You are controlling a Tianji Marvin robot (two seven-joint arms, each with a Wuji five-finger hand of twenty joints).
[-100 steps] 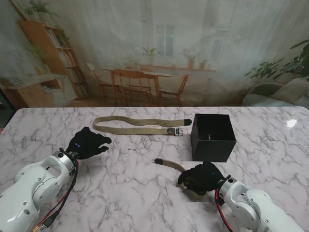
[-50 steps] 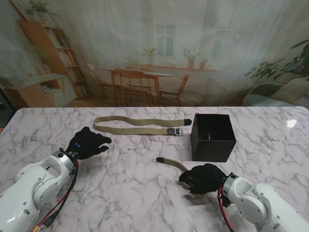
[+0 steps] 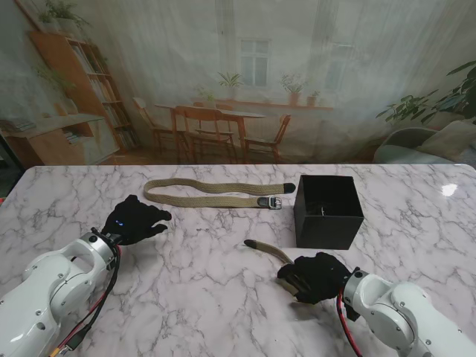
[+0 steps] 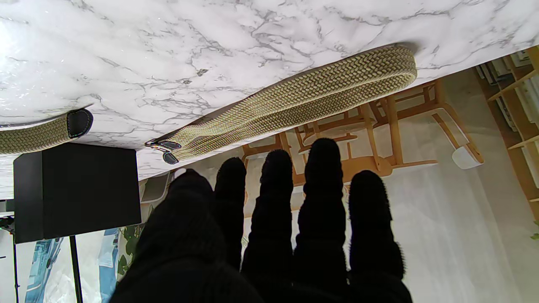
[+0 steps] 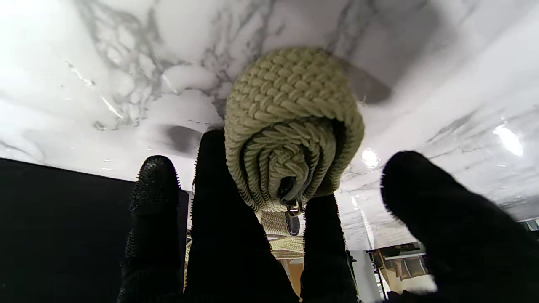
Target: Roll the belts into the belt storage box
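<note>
Woven olive belt [image 5: 290,126] sat partly rolled under the right hand [image 3: 315,277], coil on the marble table [image 3: 208,297]. Right wrist view showed the spiral end-on, fingers [image 5: 227,219] loosely round it, thumb off to the side. Loose tail [image 3: 265,249] ran from the hand toward the left, farther from me, dark tip on its edge on the table. Black box [image 3: 327,210] stood just beyond the right hand, open top up; contents unclear. Second belt [image 3: 212,193] stood folded double, on its edge, left of the box, buckle end [image 3: 272,201] near the box but apart from it. Left hand [image 3: 135,219] held nothing, fingers [image 4: 322,185] straight and spread slightly, clear above the table, well apart from the second belt. Both hands wore black gloves.
</note>
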